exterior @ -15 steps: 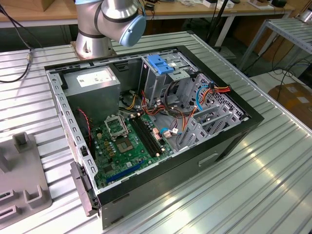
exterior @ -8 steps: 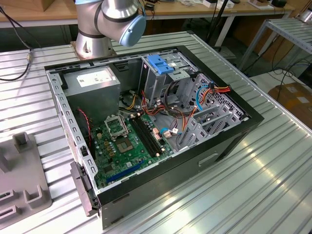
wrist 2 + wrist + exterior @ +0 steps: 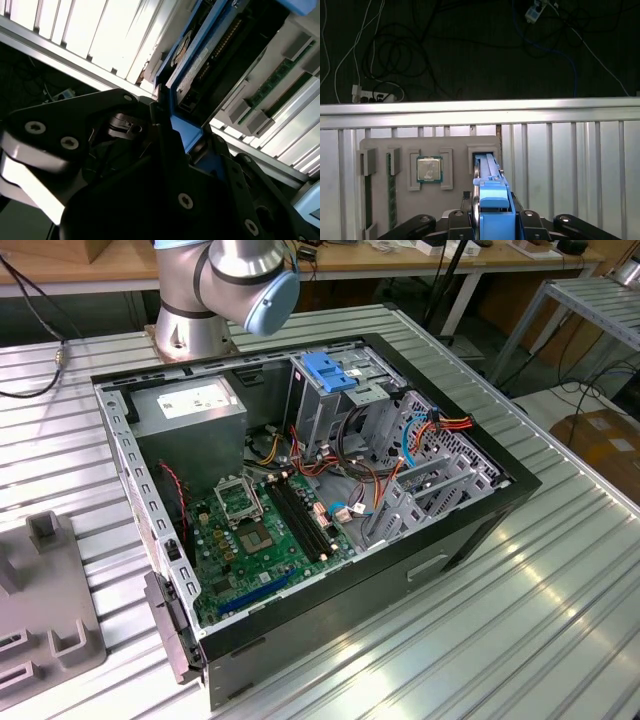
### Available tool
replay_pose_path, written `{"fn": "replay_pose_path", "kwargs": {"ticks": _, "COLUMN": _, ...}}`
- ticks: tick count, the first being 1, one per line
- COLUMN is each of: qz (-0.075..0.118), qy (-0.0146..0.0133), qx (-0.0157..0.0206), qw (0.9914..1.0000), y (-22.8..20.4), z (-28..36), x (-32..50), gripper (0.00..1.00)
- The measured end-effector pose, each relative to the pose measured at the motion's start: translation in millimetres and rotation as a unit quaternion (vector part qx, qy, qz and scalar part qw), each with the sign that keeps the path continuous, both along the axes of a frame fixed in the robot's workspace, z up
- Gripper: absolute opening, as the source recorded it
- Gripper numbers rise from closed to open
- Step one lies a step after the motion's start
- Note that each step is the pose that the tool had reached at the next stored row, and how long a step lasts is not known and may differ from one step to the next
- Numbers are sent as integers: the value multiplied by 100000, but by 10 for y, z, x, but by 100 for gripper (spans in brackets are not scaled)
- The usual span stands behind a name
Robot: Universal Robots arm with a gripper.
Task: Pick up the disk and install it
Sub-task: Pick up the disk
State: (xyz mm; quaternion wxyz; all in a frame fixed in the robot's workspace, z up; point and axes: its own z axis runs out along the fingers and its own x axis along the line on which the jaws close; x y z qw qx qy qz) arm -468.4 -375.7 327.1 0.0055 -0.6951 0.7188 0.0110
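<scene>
One disk on the sheet: where does it sit right now? (note-taker)

On edge, at a slot of the grey tray point(image 3: 455, 145). The tray lies close against one edge of the worktop point(image 3: 560, 590). In the first wrist view the disk point(image 3: 490, 175) runs from that slot straight into the gripper point(image 3: 494, 216). (bench)

Hand state? (note-taker)

Pinching the disk, as far as I can read it, with one black finger pressed against each of its blue rails point(image 3: 493, 202). I cannot tell whether the far end has cleared the slot. (bench)

Neighbours? (note-taker)

A processor chip point(image 3: 429, 169) sits in the pocket just beside the slot. Memory sticks point(image 3: 391, 195) stand toward the tray's other side. The open computer case point(image 3: 470, 530) sits mid-worktop, a narrow gap from the tray, and its metal cage carries a blue bracket point(image 3: 330, 370). (bench)

Step in hand, and how to do it well? (note-taker)

My judgement is that this is the pick-up. The disk should travel along the slot walls with no tilt and no twist. The grip wants to be square on both rails, so the disk cannot pivot between the fingers. Slow is better: a sideways drag would likely scrape the slot wall or shift the tray, and the chip is right beside it. (bench)
</scene>
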Motion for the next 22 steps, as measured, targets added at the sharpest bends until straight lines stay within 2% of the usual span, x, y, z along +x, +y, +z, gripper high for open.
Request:
{"fn": "replay_pose_path", "kwargs": {"ticks": 5, "qz": 1, "qy": -5, "qx": 4, "qw": 100000, "y": 0, "z": 52, "x": 0, "gripper": 37}}
{"fn": "replay_pose_path", "kwargs": {"ticks": 15, "qz": 2, "qy": 10, "qx": 1, "qw": 100000, "y": 0, "z": 233, "x": 2, "gripper": 37}}
{"fn": "replay_pose_path", "kwargs": {"ticks": 22, "qz": 1, "qy": 8, "qx": 2, "qw": 100000, "y": 0, "z": 309, "x": 2, "gripper": 37}}
